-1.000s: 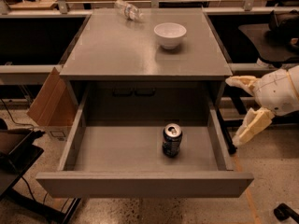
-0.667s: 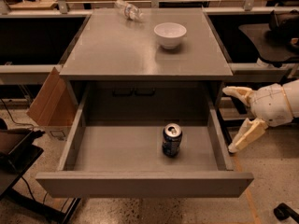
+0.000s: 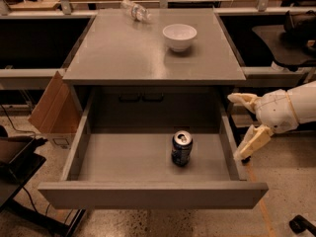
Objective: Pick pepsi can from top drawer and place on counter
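Cream claw (image 3: 238, 127) gapes wide (empty) beside top drawer (image 3: 148, 194).

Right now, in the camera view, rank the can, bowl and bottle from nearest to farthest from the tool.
The tool hangs open just outside the drawer, by its right wall.
1. Can: upright in the drawer, left of the tool.
2. Bowl: on the counter, toward the back.
3. Bottle: lying at the counter's far edge, left of the bowl.
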